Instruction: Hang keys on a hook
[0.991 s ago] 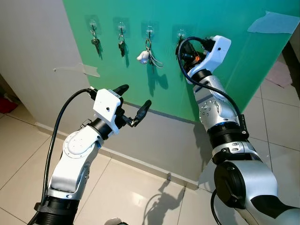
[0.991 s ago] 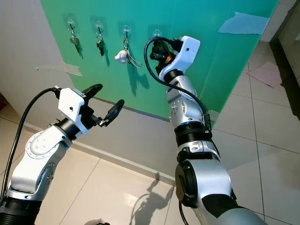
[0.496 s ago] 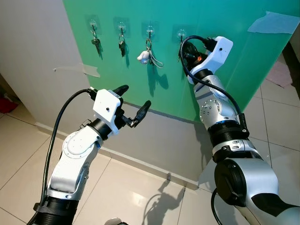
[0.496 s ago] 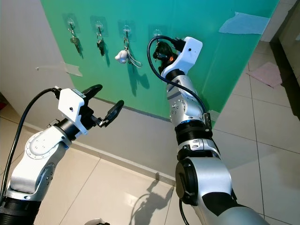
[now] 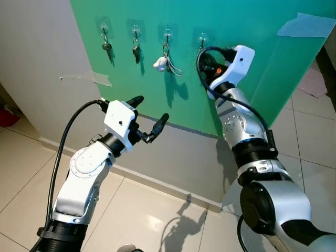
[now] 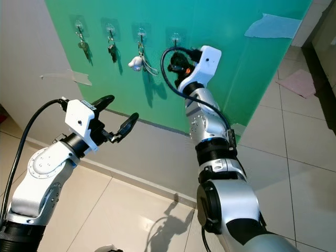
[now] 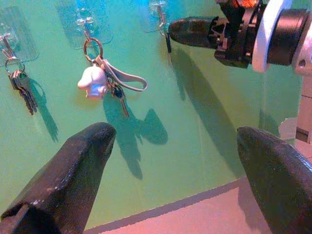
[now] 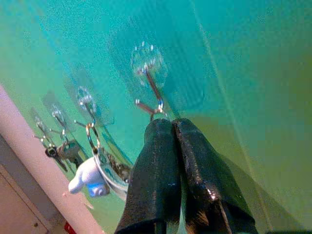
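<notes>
Right wrist view: the right gripper (image 8: 171, 127) has its two black fingers pressed together, tips just below the fourth hook (image 8: 148, 80). A small metal ring (image 8: 158, 113) shows at the fingertips, touching or almost touching the hook's lower end. Whether the ring is seated on the hook cannot be determined. The keys themselves are hidden by the fingers; a thin dark piece (image 7: 168, 43) hangs at the tip in the left wrist view and is probably part of them.

Key relation: the hook lies directly ahead of and slightly above the fingertips. The hook's prong sticks out from the green board (image 5: 252, 73) and points upward, so the ring has to pass over the prong tip and then drop. The right arm is at the hook; the left gripper (image 5: 149, 118) is well apart, lower and to the left, with its fingers spread wide and nothing between them.

The other three hooks are occupied: two small key sets (image 5: 107, 47) (image 5: 136, 50) and a set with a white figure charm (image 5: 160, 64).

Change from the earlier frames: the right wrist has moved down and slightly left, and the hook above it is now more exposed. The left arm has not moved.

Judgement: the hanging step is in progress or just finishing; release is not yet confirmed.
</notes>
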Motion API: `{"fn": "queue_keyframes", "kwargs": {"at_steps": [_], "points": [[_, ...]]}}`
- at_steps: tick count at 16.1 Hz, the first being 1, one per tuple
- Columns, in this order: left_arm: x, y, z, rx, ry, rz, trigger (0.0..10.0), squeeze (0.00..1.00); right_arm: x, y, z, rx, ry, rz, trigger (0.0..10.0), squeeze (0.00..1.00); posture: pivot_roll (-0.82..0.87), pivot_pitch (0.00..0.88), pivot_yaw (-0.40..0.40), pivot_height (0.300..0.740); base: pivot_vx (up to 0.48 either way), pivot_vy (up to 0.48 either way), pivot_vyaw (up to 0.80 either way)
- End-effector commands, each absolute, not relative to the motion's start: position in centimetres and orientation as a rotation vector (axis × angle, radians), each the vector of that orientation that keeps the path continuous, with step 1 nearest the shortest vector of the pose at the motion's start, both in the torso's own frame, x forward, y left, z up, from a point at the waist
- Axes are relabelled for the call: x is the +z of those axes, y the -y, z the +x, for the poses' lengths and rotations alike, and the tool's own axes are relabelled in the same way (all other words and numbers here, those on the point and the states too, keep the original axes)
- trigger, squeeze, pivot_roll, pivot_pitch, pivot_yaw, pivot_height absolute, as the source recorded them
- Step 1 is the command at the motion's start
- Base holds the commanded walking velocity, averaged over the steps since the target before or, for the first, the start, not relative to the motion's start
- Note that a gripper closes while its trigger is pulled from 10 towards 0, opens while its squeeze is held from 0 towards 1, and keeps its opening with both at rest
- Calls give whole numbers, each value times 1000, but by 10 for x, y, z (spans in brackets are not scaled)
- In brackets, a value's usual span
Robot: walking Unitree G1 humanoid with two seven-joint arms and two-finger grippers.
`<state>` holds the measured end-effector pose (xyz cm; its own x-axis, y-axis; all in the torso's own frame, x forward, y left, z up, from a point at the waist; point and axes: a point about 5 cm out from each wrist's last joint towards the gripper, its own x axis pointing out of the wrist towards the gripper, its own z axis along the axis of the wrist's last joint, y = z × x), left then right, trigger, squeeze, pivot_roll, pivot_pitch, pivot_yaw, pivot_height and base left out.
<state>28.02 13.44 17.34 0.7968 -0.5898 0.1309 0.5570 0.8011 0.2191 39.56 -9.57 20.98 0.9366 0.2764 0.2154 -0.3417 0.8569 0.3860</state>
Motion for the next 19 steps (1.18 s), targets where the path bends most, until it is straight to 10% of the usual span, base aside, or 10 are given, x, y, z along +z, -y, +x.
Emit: {"fn": "queue_keyframes", "kwargs": {"at_steps": [1,4,5,6,10,11,12,19], "points": [[176,-134,279,-622,211,187,10000,0,213,94,395,340,160,417,10000,0,46,12,22,740,0,0,0],[176,-135,279,-618,212,186,10000,0,210,93,393,346,154,409,10000,0,44,10,20,740,0,0,0],[176,-135,279,-615,213,184,10000,0,209,93,393,347,154,412,10000,871,43,9,20,740,0,0,0],[176,-135,280,-614,213,184,10000,0,209,94,393,346,154,417,10000,1000,43,9,20,740,0,0,0],[175,-135,282,-588,212,191,10000,0,206,95,391,346,147,408,10000,1000,44,0,16,740,0,0,0],[173,-137,283,-553,200,196,10000,0,202,98,389,343,142,395,10000,776,44,0,8,740,0,0,0],[169,-139,285,-484,169,178,10000,0,193,106,383,331,139,379,10000,0,36,0,-1,740,0,0,0],[136,-169,281,-233,72,214,10000,0,117,175,314,105,-25,108,10000,0,-53,0,14,740,0,159,0]]}}
